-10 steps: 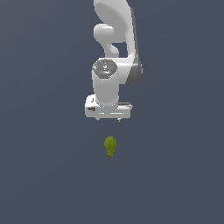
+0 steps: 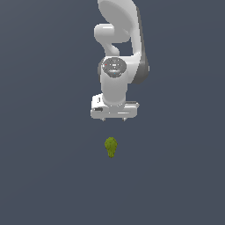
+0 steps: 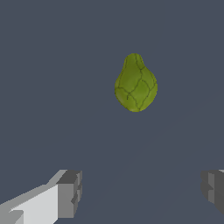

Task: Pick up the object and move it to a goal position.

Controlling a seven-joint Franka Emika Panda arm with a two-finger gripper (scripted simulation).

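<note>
My gripper (image 2: 114,119) hangs above the surface (image 2: 44,176), pointing down, jaws spread wide with nothing between them. In the wrist view the two fingertips (image 3: 70,192) sit far apart at the frame edges, a bare gap in the middle, so I read it as fully open, set for a top grasp.

The object (image 2: 110,146), an olive pear-shaped lump, lies on the surface near the gripper but apart from it, toward the lower part of the exterior view. In the wrist view the object (image 3: 136,83) is ahead of the fingers, not between them, narrow end pointing away.

Judgement: approach stage, pickup not yet done. I need to shift over the object until it centres in the gap, then descend. The lumpy, tapered shape may slip; gripping the wider end seems safer. No goal marker visible.
</note>
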